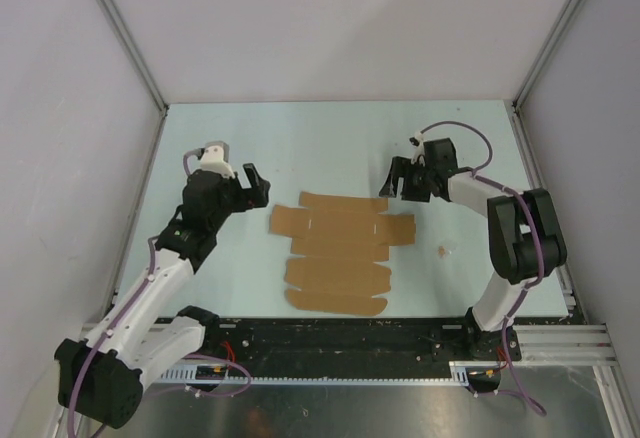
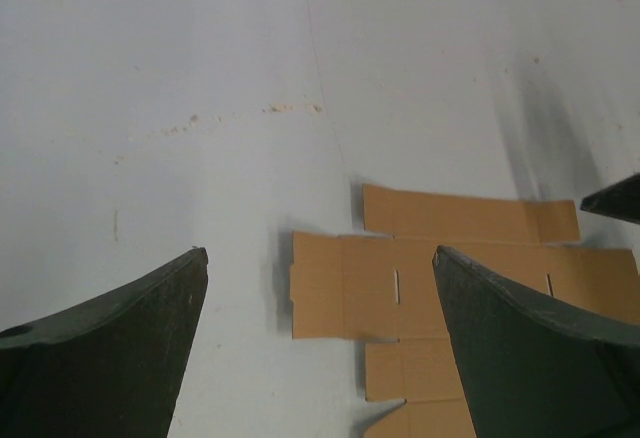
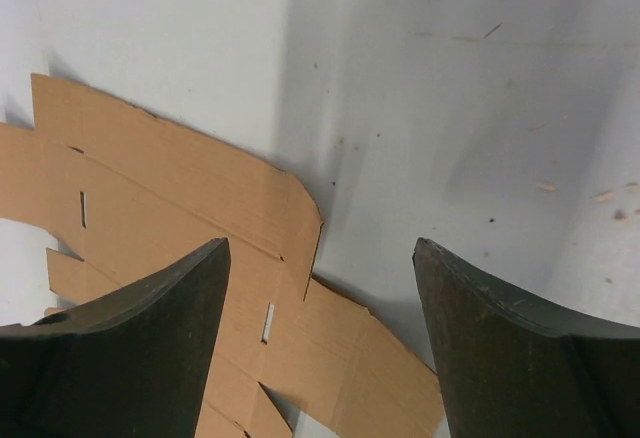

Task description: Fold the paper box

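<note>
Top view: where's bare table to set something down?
Widest: the far strip of table between the back wall and the paper box. Smaller: between the box and the right arm. Crowded: the middle, where the left gripper and right gripper flank the flat sheet.

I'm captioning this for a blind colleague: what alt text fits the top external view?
A flat, unfolded brown paper box lies on a pale table. The left claw and right claw are open near its far corners, holding nothing.
</note>
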Robot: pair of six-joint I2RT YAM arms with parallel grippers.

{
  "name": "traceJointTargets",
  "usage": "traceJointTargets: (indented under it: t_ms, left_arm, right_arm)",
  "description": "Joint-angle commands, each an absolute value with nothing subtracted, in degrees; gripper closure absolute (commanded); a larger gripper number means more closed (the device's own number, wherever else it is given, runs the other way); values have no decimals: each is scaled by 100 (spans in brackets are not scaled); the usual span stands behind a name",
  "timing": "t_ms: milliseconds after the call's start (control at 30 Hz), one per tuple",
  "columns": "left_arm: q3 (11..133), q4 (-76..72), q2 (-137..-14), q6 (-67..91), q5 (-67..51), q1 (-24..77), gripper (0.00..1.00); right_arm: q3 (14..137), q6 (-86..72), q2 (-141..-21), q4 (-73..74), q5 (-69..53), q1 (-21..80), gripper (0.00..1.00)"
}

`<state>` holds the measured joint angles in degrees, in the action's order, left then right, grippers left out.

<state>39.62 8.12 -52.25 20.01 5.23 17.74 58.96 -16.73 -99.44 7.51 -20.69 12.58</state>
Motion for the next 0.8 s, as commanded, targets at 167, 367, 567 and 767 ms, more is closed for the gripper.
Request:
traceJointTargets:
  t_ms: [167, 367, 567, 767]
  left_arm:
    - [3858, 853, -5309, 2241, 501, 2074, 0]
    - [3876, 888, -5317, 2206, 510, 2074, 1]
    - [3902, 940, -5300, 2153, 510, 2074, 0]
    - [3955, 975, -5344, 2145, 483, 2074, 0]
  right_arm:
    - [6240, -1925, -10432, 571, -2654, 1423, 34]
    - [6293, -1986, -10661, 536, -2751, 1512, 49]
    - [6328, -1943, -10810, 589, -2593, 1547, 59]
    - [6337, -1942, -10881, 536, -2549, 1547, 82]
